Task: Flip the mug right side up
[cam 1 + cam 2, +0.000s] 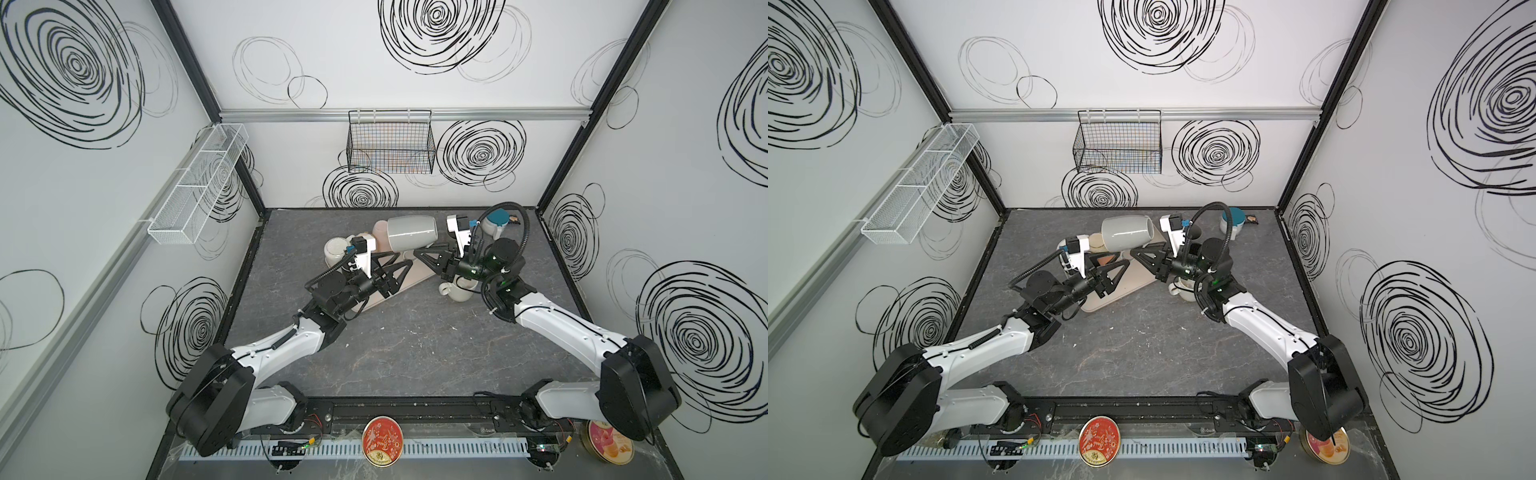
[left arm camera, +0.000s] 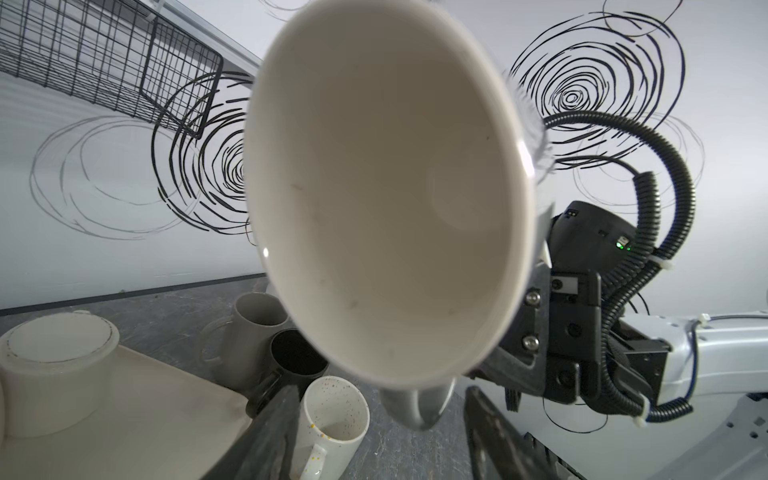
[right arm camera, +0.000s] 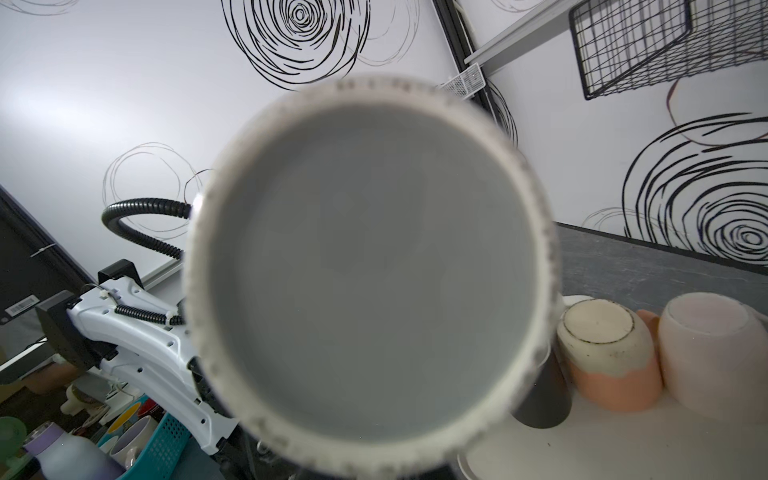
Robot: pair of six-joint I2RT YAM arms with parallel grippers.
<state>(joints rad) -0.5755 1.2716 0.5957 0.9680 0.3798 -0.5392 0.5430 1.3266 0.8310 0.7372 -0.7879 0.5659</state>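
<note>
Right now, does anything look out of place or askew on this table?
Yes. The gray mug hangs in mid-air on its side, held by the right end effector, neither upright nor inverted. On the beige tray, a cream-and-orange mug and a pink mug stand upside down. Nothing looks spilled or broken.

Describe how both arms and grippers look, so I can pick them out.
The left arm and right arm have white shells with black joints and bases. Ribbed black cable hoses loop to white wrist camera mounts with blue connectors. The left gripper and right gripper carry black, triangular open-frame fingers.
</note>
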